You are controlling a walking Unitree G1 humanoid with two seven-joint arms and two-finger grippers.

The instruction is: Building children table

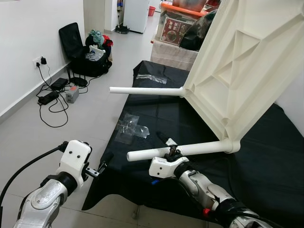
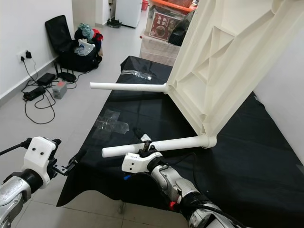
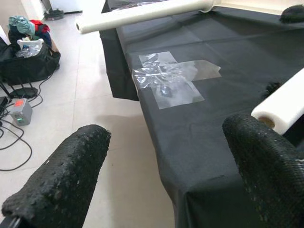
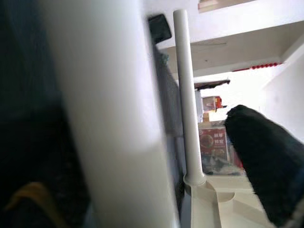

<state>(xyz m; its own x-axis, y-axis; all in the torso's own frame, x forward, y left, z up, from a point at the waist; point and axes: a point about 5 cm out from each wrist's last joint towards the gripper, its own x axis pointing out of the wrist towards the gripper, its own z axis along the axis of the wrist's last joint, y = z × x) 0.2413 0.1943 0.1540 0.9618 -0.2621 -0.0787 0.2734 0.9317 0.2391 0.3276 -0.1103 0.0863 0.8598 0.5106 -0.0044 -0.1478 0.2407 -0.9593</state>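
Black cloth (image 1: 266,156) covers the low surface in front of the robot, and the work sits on it. Nearest, at the cloth's left edge, the left gripper (image 1: 105,161) hovers; in its wrist view the two black fingers (image 3: 61,180) stand wide apart with nothing between them, pointing across the cloth toward some clear plastic wrappers (image 3: 171,78).

To its right, the right gripper (image 1: 170,147) reaches up to the near table leg (image 1: 180,150), a white tube that sticks out level from the lower corner of the tabletop. In its wrist view that tube (image 4: 114,118) passes close between the fingers, one black fingertip (image 4: 268,166) well off to the side, so the jaws straddle the leg; whether they are pressed tight on it cannot be told.

The cream plastic tabletop (image 1: 247,57) stands tilted on its edge on the cloth, its ribbed underside facing the robot. A second leg (image 1: 145,90) juts from its far corner, parallel to the first.

Further off on the cloth lies another plastic bag (image 1: 151,78). On the tiled floor to the left are cables and a power strip (image 1: 50,97), a black bag stuffed with clothes (image 1: 92,57), and beyond the table stacked boxes (image 1: 173,31).
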